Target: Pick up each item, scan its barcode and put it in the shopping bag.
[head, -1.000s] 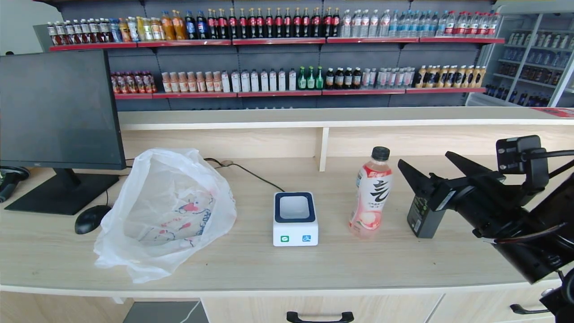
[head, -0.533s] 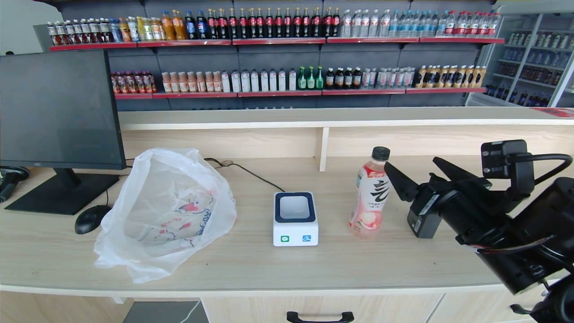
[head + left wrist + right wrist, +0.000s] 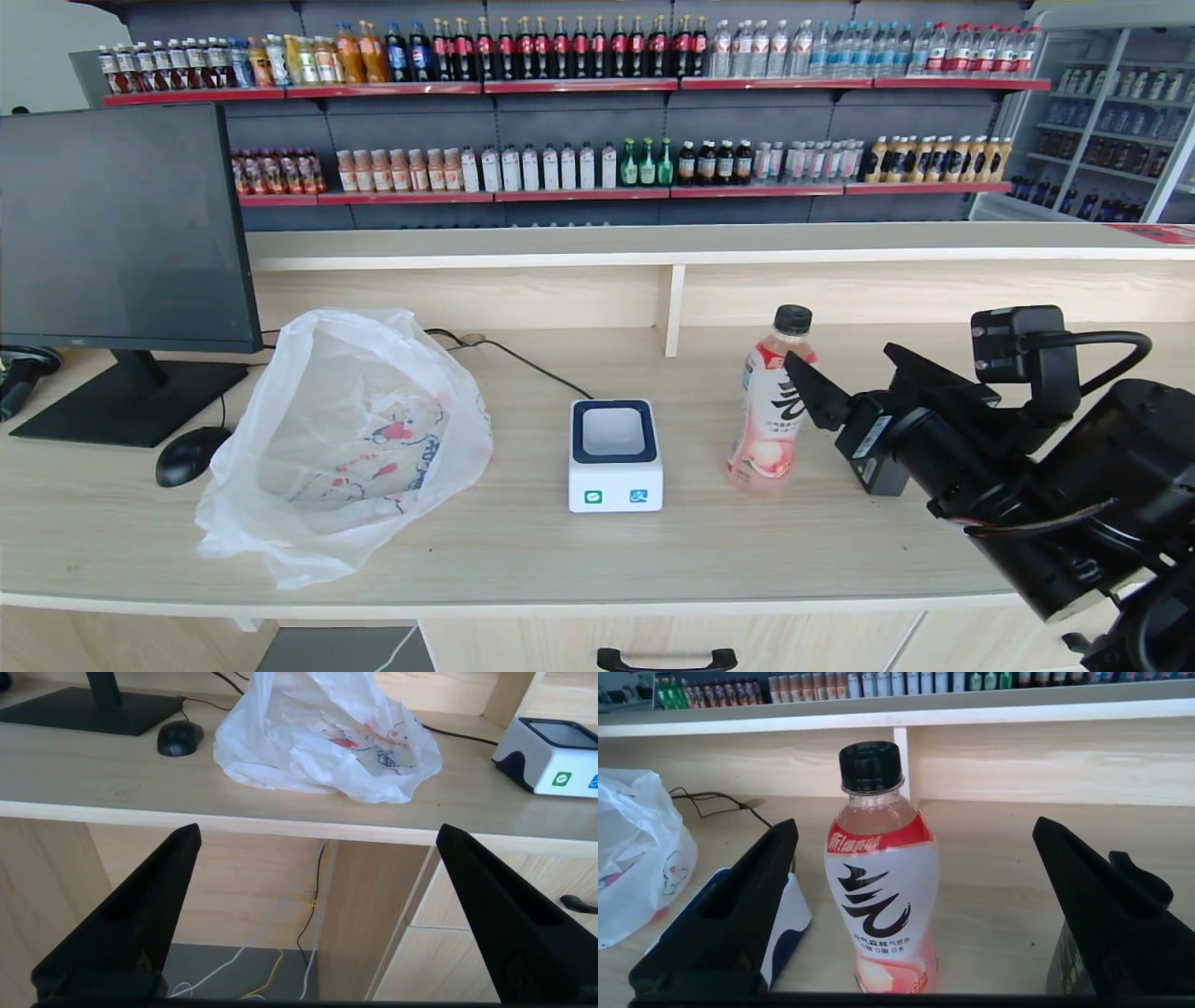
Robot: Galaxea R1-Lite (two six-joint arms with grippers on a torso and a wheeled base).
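Note:
A pink drink bottle with a black cap stands upright on the wooden counter, right of the white barcode scanner. My right gripper is open just right of the bottle, at label height, one fingertip overlapping its upper label. In the right wrist view the bottle stands ahead between the spread fingers. A dark box-shaped item stands behind that gripper. The white plastic shopping bag lies open at the left. My left gripper is open in front of the counter's front edge, about level with the top, facing the bag.
A monitor and a black mouse sit left of the bag, with a cable running behind the scanner. A raised shelf with an upright divider backs the counter. Drawers with a black handle lie below.
My right gripper has moved left and slightly down, from beside the dark item to right next to the bottle. The bottle, scanner and bag have stayed put.

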